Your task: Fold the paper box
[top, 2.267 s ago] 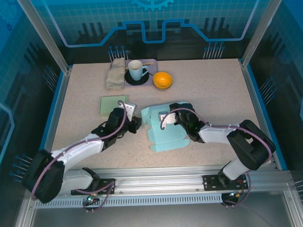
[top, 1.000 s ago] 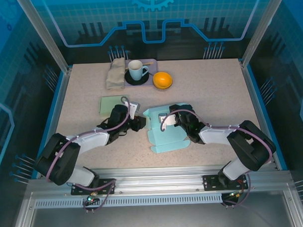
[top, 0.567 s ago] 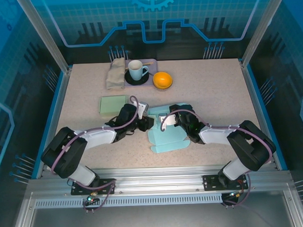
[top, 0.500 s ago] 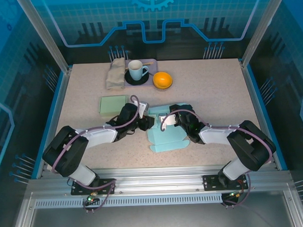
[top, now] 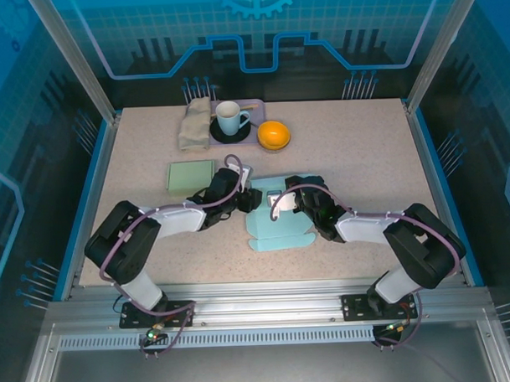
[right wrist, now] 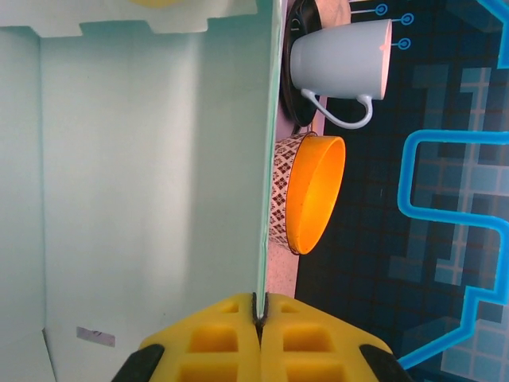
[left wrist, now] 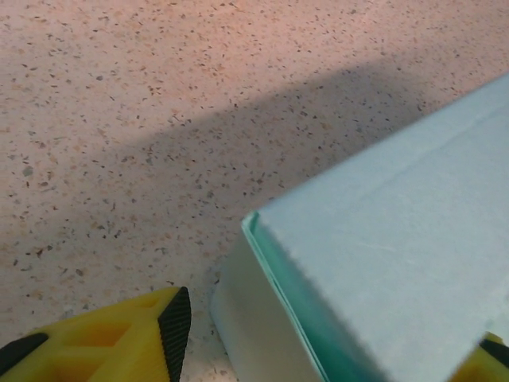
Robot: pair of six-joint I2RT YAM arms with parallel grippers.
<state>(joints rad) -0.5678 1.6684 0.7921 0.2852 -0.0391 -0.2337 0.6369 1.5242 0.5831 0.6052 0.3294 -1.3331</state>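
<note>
The light teal paper box (top: 279,226) lies half folded at the table's middle. My left gripper (top: 249,200) is at its left side. In the left wrist view the jaws stand open astride the box's corner (left wrist: 382,263); the left fingertip (left wrist: 173,330) is just clear of a pale side flap (left wrist: 254,326). My right gripper (top: 294,203) is over the box's back part. In the right wrist view this gripper (right wrist: 260,306) is shut on the thin edge of an upright box wall (right wrist: 151,175).
At the back stand a white mug on a dark saucer (top: 230,118), an orange bowl (top: 273,135) and a folded beige cloth (top: 194,123). A green pad (top: 190,174) lies left of the box. The mug (right wrist: 342,52) and bowl (right wrist: 310,191) are just past the held wall.
My left arm has swung right from the green pad's side to the box's left edge, and its jaws have widened. The box's left side has drawn in slightly. The right gripper has kept its hold.
</note>
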